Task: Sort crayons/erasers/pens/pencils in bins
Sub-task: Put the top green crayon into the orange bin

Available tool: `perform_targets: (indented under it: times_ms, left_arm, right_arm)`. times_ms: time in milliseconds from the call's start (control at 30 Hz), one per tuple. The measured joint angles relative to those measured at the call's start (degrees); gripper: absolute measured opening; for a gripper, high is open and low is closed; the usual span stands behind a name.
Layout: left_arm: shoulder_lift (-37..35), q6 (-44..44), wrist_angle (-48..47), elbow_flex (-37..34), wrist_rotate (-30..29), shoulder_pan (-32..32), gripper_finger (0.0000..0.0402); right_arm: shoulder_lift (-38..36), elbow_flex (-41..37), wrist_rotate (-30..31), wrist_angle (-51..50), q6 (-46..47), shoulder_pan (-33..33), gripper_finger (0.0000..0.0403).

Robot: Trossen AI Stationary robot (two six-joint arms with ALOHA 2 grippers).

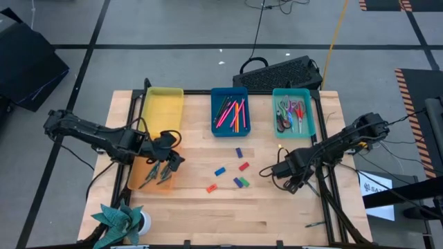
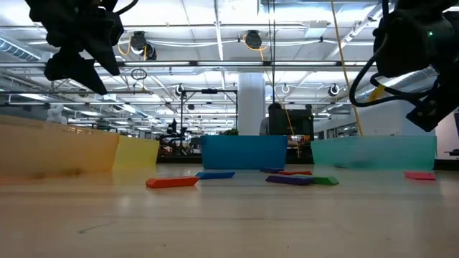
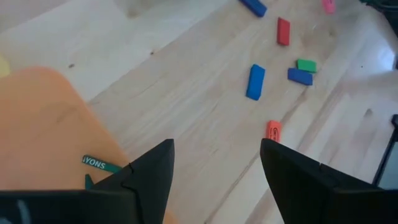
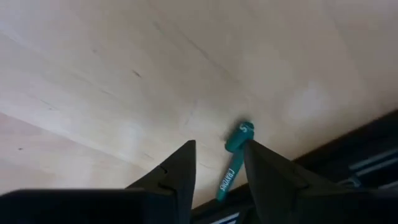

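Table: I see pale wood planks (image 1: 277, 214), matte grain.
Erasers: small flat blocks (image 1: 240, 167) loose mid-table between the arms; none in the bins.
Bins: translucent orange tray (image 1: 136, 181) under the left gripper (image 1: 166, 163), its fingers spread and empty.
Right gripper (image 4: 216, 163): closing, above a teal crayon (image 4: 234, 158) only its wrist view shows clearly.
Writing: left wrist view reads "YONS" on a green crayon (image 3: 99, 164).

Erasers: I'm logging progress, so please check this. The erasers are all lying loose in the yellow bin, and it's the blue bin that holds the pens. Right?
Not quite. The high view shows the erasers lying loose on the bare table, not in the yellow bin, which looks empty. The blue bin does hold the pens.
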Motion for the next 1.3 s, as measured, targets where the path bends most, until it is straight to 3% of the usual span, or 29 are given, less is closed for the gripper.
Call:
perform_targets:
  times_ms: [533, 1067, 1300]
  left_arm:
    - [0.00, 4.34, 0.06, 0.00, -0.80, 0.00, 0.0241]
    - [0.00, 4.38, 0.02, 0.00, -0.73, 0.00, 0.0241]
    - [0.00, 7.43, 1.72, -0.02, -0.79, 0.23, 0.0241]
  right_arm:
    - [4.33, -0.18, 1.73, -0.07, -0.52, 0.11, 0.0090]
    - [4.50, -2.67, 1.51, 3.86, -0.34, 0.39, 0.0089]
    - [4.06, 2.05, 6.53, -8.38, -8.35, 0.32, 0.0089]
